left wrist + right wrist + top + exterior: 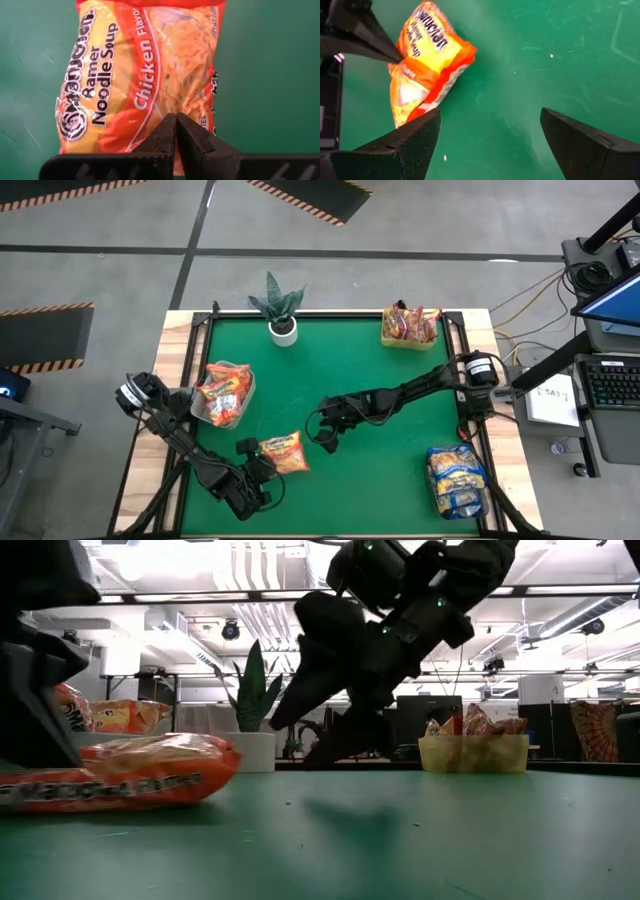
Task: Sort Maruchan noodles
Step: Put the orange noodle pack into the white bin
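1 orange-and-yellow crinkly plastic chicken ramen packet (140, 75) is the matter in hand. The left gripper (262, 452), at the near edge of the green felt table top (370, 370), has its 2 dark fingers pinched together on the packet's printed face, as the left wrist view shows; the packet lies flat on the cloth, stretching away from the fingertips. In the high view the same packet (284, 452) sits just beside the left claw, toward the middle of the table.

The right gripper (326, 432) hangs near the packet's other side with its fingers spread wide and nothing between them. From its own wrist camera the packet (427, 62) lies ahead and off to 1 side of the open fingers, not between them.

I judge the step to be the pick-up of this loose packet, with the sorting of it not yet done. The next move, as I read it, calls for the right gripper to close on the packet, keeping it from slipping.

Farther right, near the front corner, a pile of yellow-and-blue packets (456, 478) rests on the felt. At the far edge stand a yellow tray holding red-silver packets (410, 328) and a small green plant in a white pot (280, 310).
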`<state>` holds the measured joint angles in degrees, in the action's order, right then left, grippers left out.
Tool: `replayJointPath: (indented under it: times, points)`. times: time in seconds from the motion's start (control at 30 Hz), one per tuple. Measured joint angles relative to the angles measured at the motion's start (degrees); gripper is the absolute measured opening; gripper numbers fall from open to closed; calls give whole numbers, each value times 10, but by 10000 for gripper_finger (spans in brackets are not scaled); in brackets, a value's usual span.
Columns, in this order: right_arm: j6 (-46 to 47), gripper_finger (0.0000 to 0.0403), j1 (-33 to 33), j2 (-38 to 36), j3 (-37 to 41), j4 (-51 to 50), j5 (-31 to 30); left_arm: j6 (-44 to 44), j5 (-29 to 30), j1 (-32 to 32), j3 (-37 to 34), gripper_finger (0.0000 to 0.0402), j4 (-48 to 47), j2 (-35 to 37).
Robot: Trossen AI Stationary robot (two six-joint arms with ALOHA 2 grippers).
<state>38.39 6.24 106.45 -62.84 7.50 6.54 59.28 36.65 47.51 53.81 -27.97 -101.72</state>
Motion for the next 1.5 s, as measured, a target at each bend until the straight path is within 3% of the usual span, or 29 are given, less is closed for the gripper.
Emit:
replayJointPath:
  times: [0.27, 0.5, 0.9, 1.2, 1.5]
  points:
    - [16, 338, 0, 34, -22, 78, 26, -2, -24, 21, 34, 0, -64, 22]
    - [13, 338, 4, 93, -75, 82, 33, -2, -30, 34, 30, 0, -41, 10]
    - [-3, 338, 3, 171, -169, 83, 113, 22, -17, 47, 27, 0, -15, -35]
    - [-19, 331, 4, 175, -186, 137, 156, 32, -5, 49, 24, 0, -15, -39]
    - [-35, 324, 7, 175, -185, 138, 144, 31, 13, 49, 23, 0, -15, -40]
